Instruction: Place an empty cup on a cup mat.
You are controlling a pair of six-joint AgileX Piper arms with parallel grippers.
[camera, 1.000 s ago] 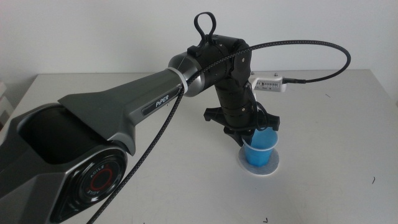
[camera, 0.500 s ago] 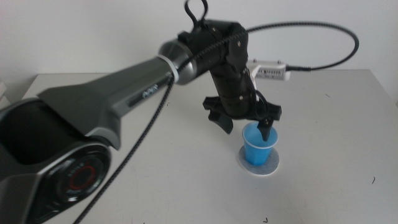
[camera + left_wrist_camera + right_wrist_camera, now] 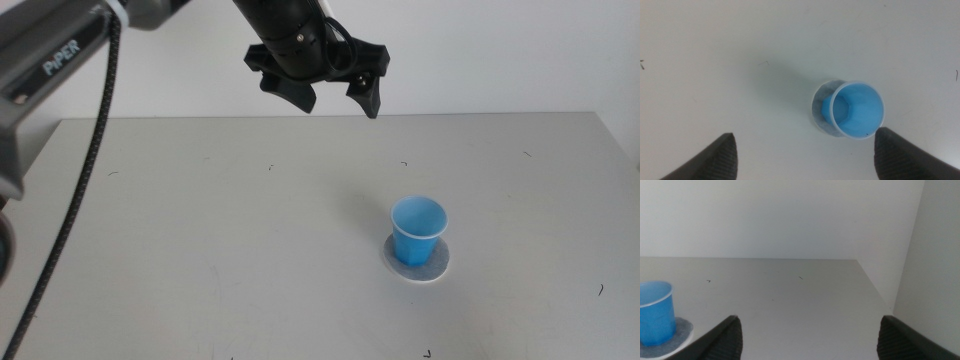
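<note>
My left pincer [image 3: 335, 95] hangs wide open and empty above the cup [image 3: 418, 230], upright on the mat [image 3: 437, 265]. Descending off-line could topple it.

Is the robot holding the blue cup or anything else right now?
No, nothing is held. The left gripper hangs open high above the table, the right gripper is open too, and the cup stands alone on the cup mat.

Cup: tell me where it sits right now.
In the middle view the cup stands upright on the cup mat, right of the table's centre, with the open left gripper high above it and clear.
</note>
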